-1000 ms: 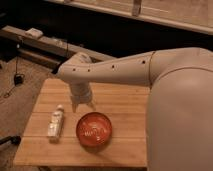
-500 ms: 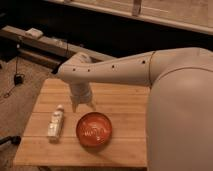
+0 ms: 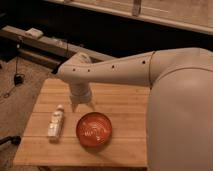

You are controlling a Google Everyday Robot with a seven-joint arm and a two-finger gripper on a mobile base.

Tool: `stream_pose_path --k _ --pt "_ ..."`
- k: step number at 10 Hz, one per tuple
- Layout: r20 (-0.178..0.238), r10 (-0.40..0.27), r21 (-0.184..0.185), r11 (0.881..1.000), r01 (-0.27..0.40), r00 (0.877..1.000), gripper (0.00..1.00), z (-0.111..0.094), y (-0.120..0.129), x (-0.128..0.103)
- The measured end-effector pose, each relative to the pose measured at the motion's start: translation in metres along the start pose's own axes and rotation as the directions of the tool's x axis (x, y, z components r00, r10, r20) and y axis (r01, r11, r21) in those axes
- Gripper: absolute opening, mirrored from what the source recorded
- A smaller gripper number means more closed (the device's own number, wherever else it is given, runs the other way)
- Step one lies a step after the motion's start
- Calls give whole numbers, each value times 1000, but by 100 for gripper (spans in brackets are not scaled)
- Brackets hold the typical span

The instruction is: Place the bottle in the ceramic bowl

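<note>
The bottle (image 3: 55,123) is small, pale and whitish, and lies on the left part of the wooden table (image 3: 125,102) with its narrow capped neck pointing away from me. The ceramic bowl (image 3: 94,129) is round, glossy red-orange with faint white marks inside, and sits just right of the bottle. My gripper (image 3: 82,106) hangs from the white arm above the table, just behind the bowl's far left rim and to the right of the bottle's neck. It holds nothing that I can see.
The table's left edge runs close to the bottle and its front edge lies just below the bowl. My large white arm (image 3: 175,100) covers the right side of the view. A dark low shelf (image 3: 45,45) with a small white object stands behind the table.
</note>
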Motion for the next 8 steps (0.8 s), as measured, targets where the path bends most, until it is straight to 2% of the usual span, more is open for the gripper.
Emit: stream_pose_path --k 4,8 --pt "31 -108 -29 994 108 994 65 3 61 -35" --pt "46 -225 -43 973 227 973 65 13 126 -74"
